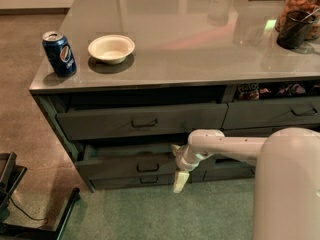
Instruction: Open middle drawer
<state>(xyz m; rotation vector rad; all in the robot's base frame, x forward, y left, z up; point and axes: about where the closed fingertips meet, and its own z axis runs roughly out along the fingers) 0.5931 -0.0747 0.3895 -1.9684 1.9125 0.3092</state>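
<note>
The middle drawer (120, 166) is a dark grey-green front with a small loop handle (148, 167). It stands pulled out a little, with a dark gap above its front. It sits below the taller top drawer (100, 125) and above the slim bottom drawer (120, 181). My gripper (180, 179) is at the end of the white arm (225, 146). It hangs pointing down in front of the right end of the middle and bottom drawers, to the right of the handle and apart from it.
On the grey counter (200, 44) stand a blue soda can (59, 53) at the left front corner, a white bowl (111, 48), and a dark cup (292, 30) at the far right. A second bank of drawers (272, 114) is on the right. A black stand (30, 209) is on the floor at left.
</note>
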